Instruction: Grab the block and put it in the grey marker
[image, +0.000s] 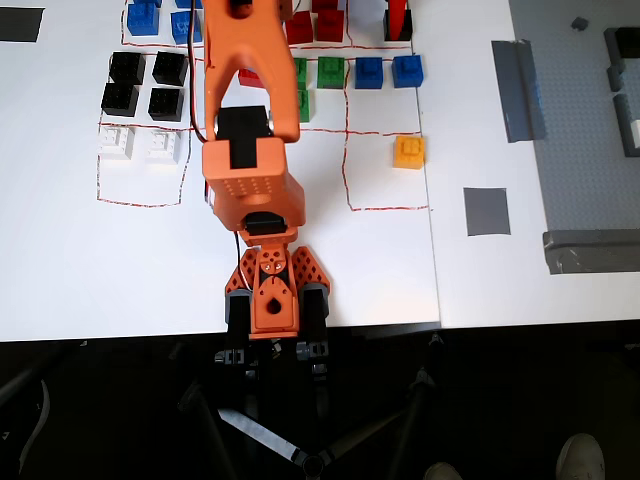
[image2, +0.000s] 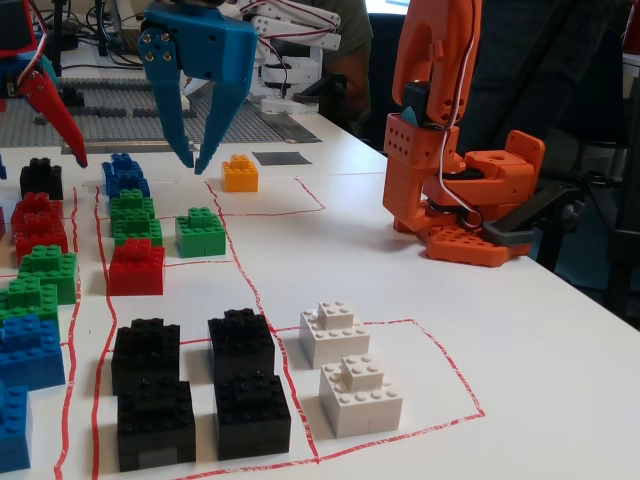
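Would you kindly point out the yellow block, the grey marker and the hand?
Yellow block (image: 409, 151), overhead view, stud top.
Grey marker (image: 486, 211), overhead view, patch centre.
Hand (image2: 192, 160), fixed view, midway between blue fingertips.

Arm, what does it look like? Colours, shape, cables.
The arm is orange plastic with black servo blocks in its joints and a hole-dotted housing. Thin red, black and white wires run along it. The base is orange too. The gripper is blue, with two tapering, pointed fingers.
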